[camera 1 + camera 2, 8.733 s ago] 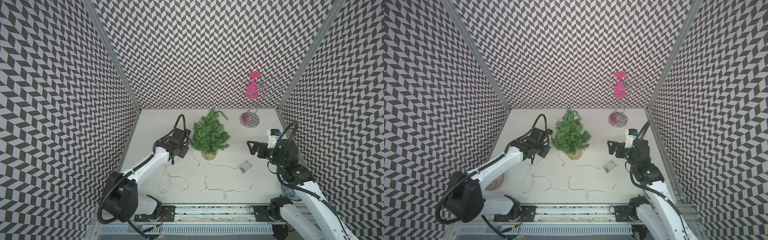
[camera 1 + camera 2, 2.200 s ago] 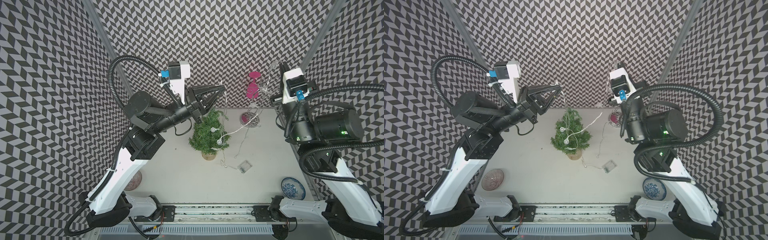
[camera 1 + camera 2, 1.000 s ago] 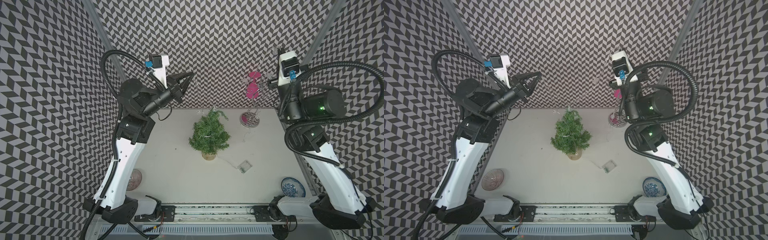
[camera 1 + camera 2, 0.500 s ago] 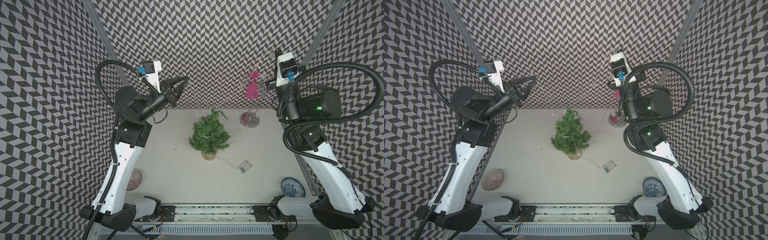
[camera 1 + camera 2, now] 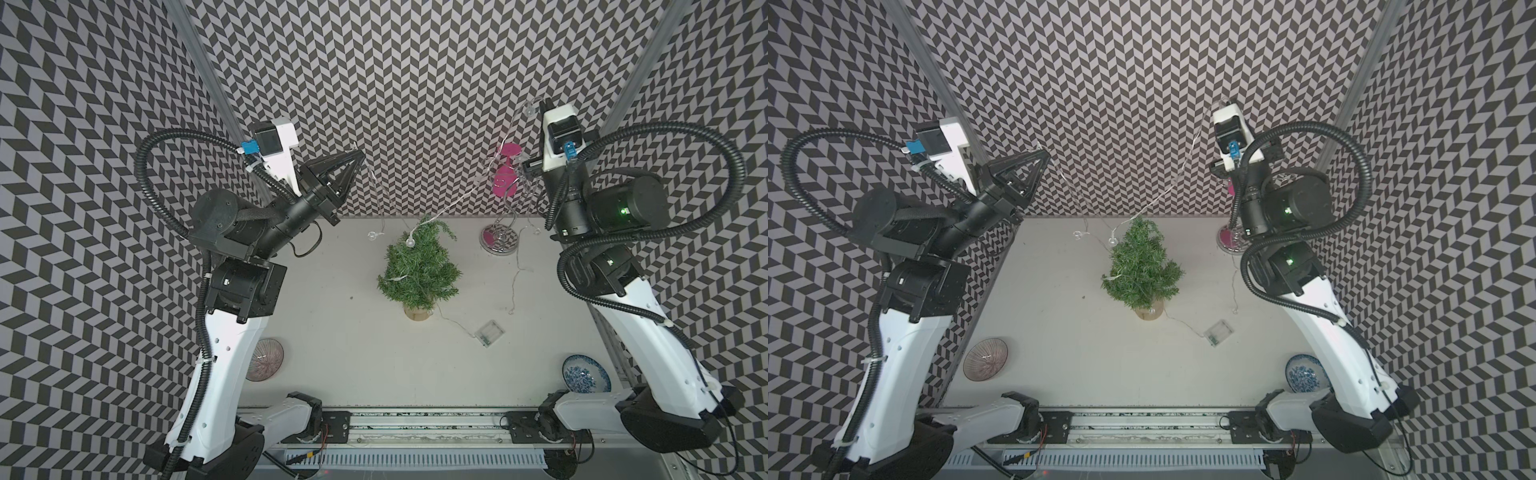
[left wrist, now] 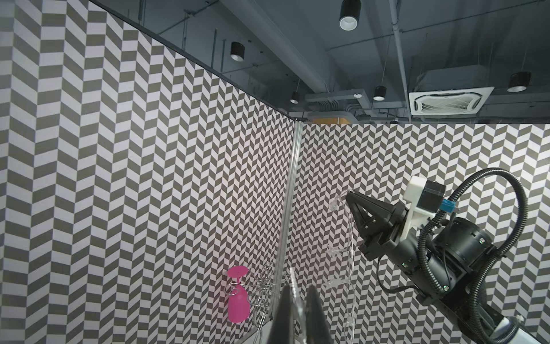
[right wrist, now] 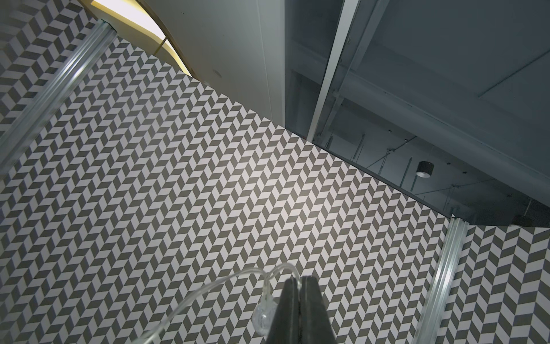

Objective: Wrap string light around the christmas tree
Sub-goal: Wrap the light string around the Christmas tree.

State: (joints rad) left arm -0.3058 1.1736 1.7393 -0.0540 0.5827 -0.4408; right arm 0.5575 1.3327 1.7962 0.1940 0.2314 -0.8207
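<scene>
Plainly, right claw (image 7: 299,280) pinches string light (image 7: 262,316) (held aloft).

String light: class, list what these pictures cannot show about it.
- Turns around the christmas tree: in both top views, needles hide most of the string light.
- Battery box switch: too small in both top views.
- Grip of the right hand: right wrist view, the shut hand covers the wire.

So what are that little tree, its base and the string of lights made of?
The christmas tree looks like matte green plastic needles, bushy, probably artificial. Its base seems bare tan wood, though grain is too small to see. The string light is a thin pale wire, likely plastic-coated, with clear glossy bulbs. Its battery box looks like clear plastic: you see through it.
</scene>
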